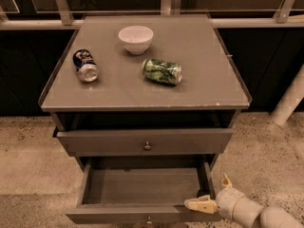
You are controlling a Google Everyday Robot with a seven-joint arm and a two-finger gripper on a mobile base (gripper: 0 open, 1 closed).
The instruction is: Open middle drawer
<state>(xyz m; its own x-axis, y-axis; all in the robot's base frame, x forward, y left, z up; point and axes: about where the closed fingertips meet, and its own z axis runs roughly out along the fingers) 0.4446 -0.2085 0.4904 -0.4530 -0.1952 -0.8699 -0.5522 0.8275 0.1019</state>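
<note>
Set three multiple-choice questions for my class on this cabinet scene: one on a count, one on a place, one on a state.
1. How many cans lie on the cabinet top?
A. one
B. two
C. four

2. Where is the end effector?
A. above the cabinet top
B. on the floor left of the cabinet
C. at the right front corner of the middle drawer

3. What state is the middle drawer in?
A. pulled out
B. pushed fully shut
C. taken out and lying on the floor

Answers:
1 B: a blue can and a green can lie on their sides there.
2 C: one finger rests by the drawer's front edge on the right, and the end effector is open.
3 A: its inside shows from above.
</note>
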